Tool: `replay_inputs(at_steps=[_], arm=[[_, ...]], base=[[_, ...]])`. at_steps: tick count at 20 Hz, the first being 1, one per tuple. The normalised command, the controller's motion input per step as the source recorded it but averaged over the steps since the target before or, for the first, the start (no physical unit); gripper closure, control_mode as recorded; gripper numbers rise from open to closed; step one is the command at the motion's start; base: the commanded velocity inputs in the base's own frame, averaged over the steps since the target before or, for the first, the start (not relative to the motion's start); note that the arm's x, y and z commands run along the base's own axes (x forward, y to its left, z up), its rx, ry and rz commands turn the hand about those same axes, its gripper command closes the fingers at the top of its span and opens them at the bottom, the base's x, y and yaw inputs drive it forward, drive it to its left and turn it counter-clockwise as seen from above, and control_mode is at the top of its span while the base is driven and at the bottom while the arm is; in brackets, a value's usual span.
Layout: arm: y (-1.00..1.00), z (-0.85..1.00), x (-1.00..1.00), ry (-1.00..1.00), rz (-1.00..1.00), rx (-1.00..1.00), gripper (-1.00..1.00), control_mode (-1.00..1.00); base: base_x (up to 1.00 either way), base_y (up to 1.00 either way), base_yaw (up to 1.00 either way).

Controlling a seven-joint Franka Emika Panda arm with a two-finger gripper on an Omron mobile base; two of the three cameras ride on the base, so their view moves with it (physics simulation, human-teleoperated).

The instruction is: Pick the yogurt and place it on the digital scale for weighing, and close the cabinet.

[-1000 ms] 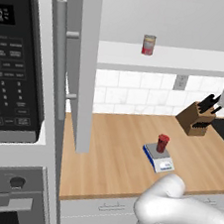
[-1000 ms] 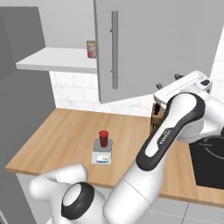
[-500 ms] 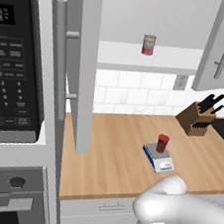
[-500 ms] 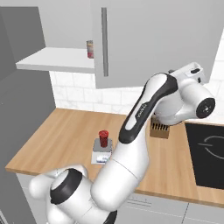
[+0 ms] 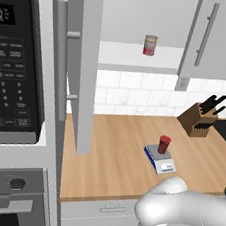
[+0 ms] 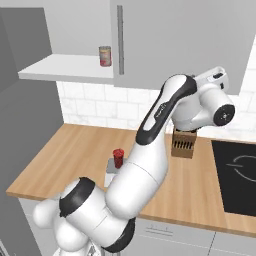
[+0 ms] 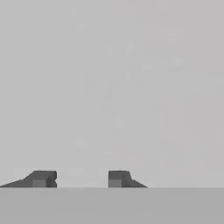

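Yogurt's sitting on the scale, arm is up by the cabinet door

The yogurt is a small dark-red cup, slightly tapered, standing upright on the grey platform of the scale, which lies on the wooden counter in front of the knife block. The cabinet has its right door almost shut and its left door swung wide open, with a red-labelled can on the white shelf. The arm bends up high, its wrist just under the right door. The gripper faces a plain grey surface, fingers open with nothing between them.
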Motion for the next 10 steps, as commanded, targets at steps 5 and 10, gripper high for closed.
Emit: replay_inputs(at_steps=[5, 10], arm=[[-0.09, -0.05, -0.15, -0.15, -0.06, 0.01, -1.0, -1.0], [0.01, 0.17, -0.92, -0.13, -0.05, 0.14, -1.0, -1.0]], base=[[0.0, 0.0, 0.0], [0.0, 0.0, 0.0]])
